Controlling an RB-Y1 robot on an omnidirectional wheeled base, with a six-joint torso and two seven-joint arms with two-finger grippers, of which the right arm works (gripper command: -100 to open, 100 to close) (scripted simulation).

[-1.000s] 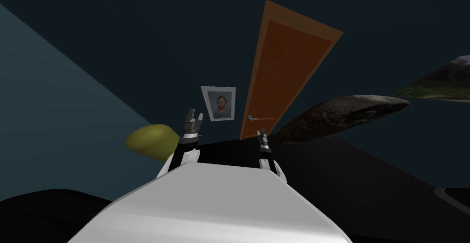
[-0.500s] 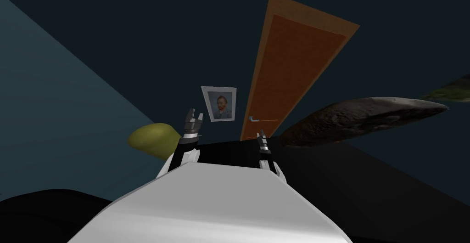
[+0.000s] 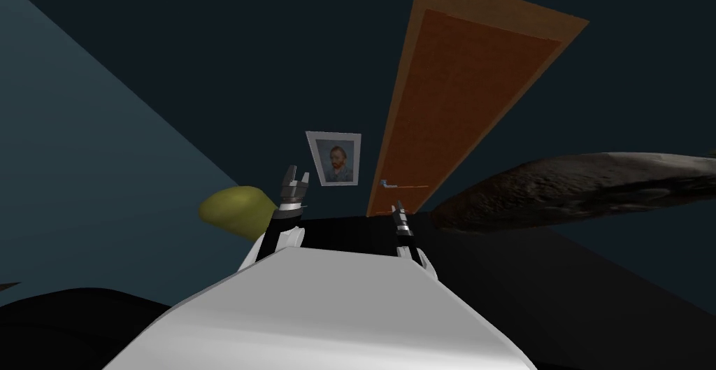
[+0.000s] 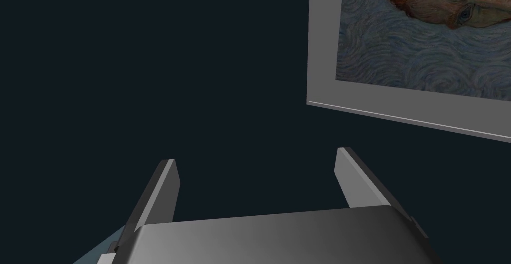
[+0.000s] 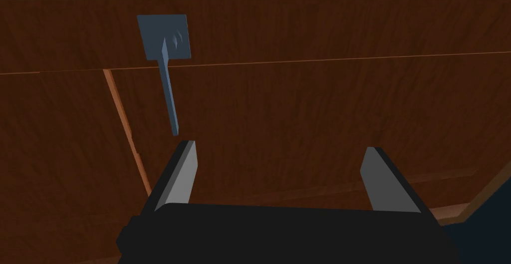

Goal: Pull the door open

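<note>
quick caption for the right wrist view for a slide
Right tool open before the brown wooden door, its grey-blue lever handle ending just short of one fingertip, not yet gripped.

Both forearms (image 3: 274, 231) rise ahead side by side, well apart, with the left gripper (image 3: 295, 175) held a little higher than the right gripper (image 3: 398, 208). The left's two fingers (image 4: 163, 191) stand spread wide and free; the right's fingers (image 5: 182, 176) are likewise parted — both pairs point forward and up.
</note>
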